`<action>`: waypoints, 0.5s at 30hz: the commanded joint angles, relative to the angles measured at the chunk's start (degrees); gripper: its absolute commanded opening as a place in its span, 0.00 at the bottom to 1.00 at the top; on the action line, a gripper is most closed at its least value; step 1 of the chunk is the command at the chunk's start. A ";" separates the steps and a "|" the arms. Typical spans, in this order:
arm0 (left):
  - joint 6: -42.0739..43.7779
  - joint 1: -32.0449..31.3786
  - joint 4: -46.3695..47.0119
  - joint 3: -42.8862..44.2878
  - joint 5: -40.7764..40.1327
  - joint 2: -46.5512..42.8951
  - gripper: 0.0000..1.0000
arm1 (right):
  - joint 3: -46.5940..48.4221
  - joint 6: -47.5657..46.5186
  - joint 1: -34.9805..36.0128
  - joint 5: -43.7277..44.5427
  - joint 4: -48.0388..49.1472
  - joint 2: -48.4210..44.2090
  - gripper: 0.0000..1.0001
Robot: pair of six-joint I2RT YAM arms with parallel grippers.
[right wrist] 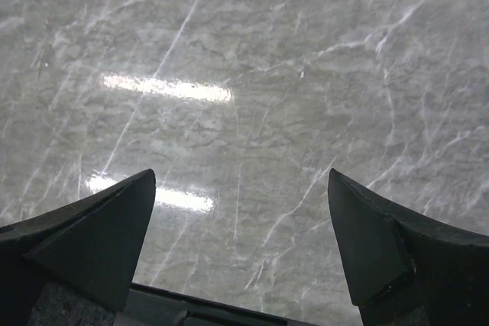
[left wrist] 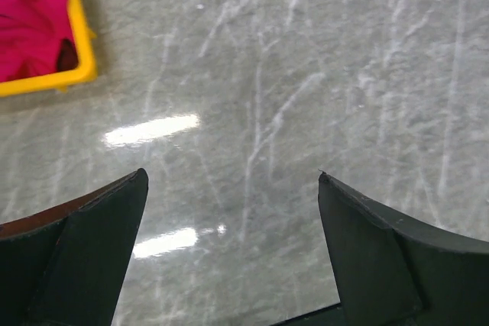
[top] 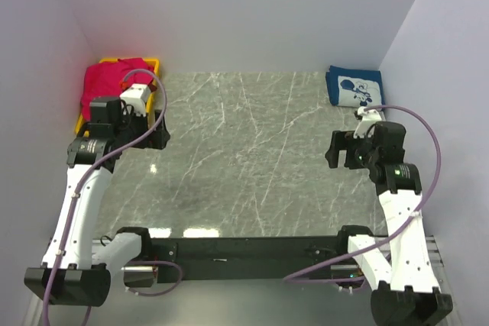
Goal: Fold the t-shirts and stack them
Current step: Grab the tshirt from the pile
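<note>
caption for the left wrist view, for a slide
Open left gripper over marble table, red shirt in yellow bin at upper left.

Left arm [top: 79, 196] and right arm [top: 405, 227] alike: white links, black joint housings, a lilac cable [top: 440, 159] looping behind each wrist, matte black wedge fingers [left wrist: 92, 257] in front.

Upper left: crimson-red t-shirt [top: 114, 80], yellow bin [left wrist: 76, 28]. Upper right: navy t-shirt [top: 354, 88], white cartoon print. Grey, white-veined marble table [top: 244, 158].
</note>
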 commanded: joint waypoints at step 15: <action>-1.62 16.90 3.12 52.21 -9.01 53.59 0.99 | 2.07 -2.03 -0.21 -4.66 1.30 7.69 1.00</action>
